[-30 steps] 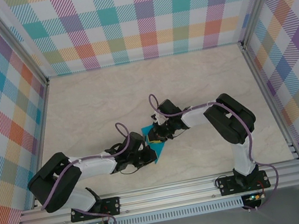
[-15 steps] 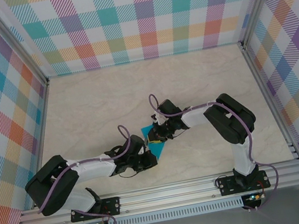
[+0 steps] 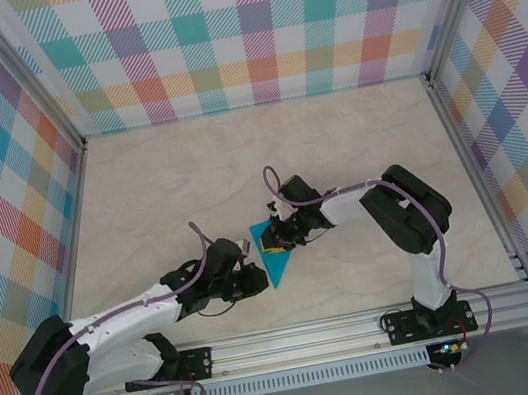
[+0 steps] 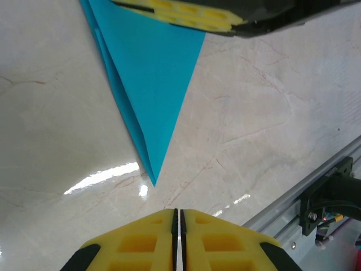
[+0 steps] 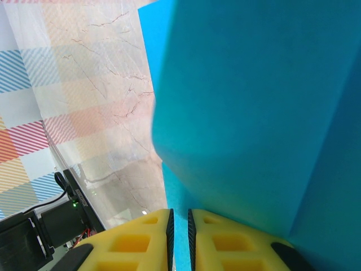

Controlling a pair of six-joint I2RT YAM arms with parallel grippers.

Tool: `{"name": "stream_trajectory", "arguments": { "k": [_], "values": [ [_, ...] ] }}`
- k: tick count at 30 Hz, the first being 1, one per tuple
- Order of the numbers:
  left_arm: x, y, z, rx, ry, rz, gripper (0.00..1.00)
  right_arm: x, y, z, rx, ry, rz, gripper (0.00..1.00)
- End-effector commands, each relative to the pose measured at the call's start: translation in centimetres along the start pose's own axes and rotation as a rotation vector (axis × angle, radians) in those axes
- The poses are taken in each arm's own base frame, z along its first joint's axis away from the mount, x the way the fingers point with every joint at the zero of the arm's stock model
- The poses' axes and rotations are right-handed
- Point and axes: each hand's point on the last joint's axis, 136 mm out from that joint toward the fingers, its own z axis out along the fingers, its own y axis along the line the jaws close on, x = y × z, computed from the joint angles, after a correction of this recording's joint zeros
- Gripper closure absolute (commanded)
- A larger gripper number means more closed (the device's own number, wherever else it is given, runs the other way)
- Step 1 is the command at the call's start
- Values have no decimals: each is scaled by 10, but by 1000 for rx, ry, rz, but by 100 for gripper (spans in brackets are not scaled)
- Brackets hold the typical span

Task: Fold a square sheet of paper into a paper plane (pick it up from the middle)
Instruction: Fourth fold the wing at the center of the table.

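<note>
Plane [image 3: 278,266], teal and folded to a sharp tip, lies on the marble table [image 3: 162,194] in the top view, its tip pointing toward the arm bases. The right end effector [image 3: 277,239] sits over the plane's wide far end. The left end effector [image 3: 254,278] is just beside the plane's left edge, near the tip. Whether it touches the plane cannot be told from this height.

From the left wrist, the plane [image 4: 149,73] shows as a long narrow triangle with a layered fold along its left edge. It lies flat on the table [image 4: 254,113], its tip aimed at the camera. The left end effector [image 4: 176,223] is short of that tip and apart from it. Its yellow fingers are pressed together with only a hairline seam between them, holding nothing. The right end effector's yellow fingers [image 4: 180,12] lie across the plane's wide end. An aluminium rail [image 4: 333,192] runs to the right of the plane, beyond bare table.

From the right wrist, the plane [image 5: 254,101] stands close to the lens as a broad teal face. The right end effector [image 5: 179,226] has its yellow fingers nearly together. A sliver of teal shows in the narrow slot between them, but it is not pinching the plane. Pale table [image 5: 107,113] stretches to the left of the plane.
</note>
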Motion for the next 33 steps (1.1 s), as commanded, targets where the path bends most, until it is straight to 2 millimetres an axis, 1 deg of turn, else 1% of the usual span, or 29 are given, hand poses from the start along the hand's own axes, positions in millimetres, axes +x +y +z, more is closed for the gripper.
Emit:
{"name": "stream_trajectory", "arguments": {
  "k": [1,6,10,13,18,20,26,28,33],
  "values": [
    [-14,-1,-8,-18,-48,8,88,29,-64,13,183,58,150,83],
    [-19,-10,-7,28,-63,4,86,28,-64,11,198,58,143,83],
    [-26,-18,-4,36,-68,8,88,28,-64,11,195,49,149,83],
    [-36,-20,2,51,-91,-10,91,27,-64,10,196,44,151,83],
    [-45,-35,14,104,-87,-7,93,27,-62,11,187,41,154,83],
    [-47,-38,19,108,-82,-1,94,27,-63,11,187,41,156,83],
    [-44,-7,38,-1,-73,-33,95,27,-61,12,177,42,151,83],
    [-43,-3,43,-6,-71,-34,96,27,-60,12,169,45,151,83],
    [-44,-1,52,-20,-61,-18,96,27,-60,12,168,45,149,83]
  ]
}}
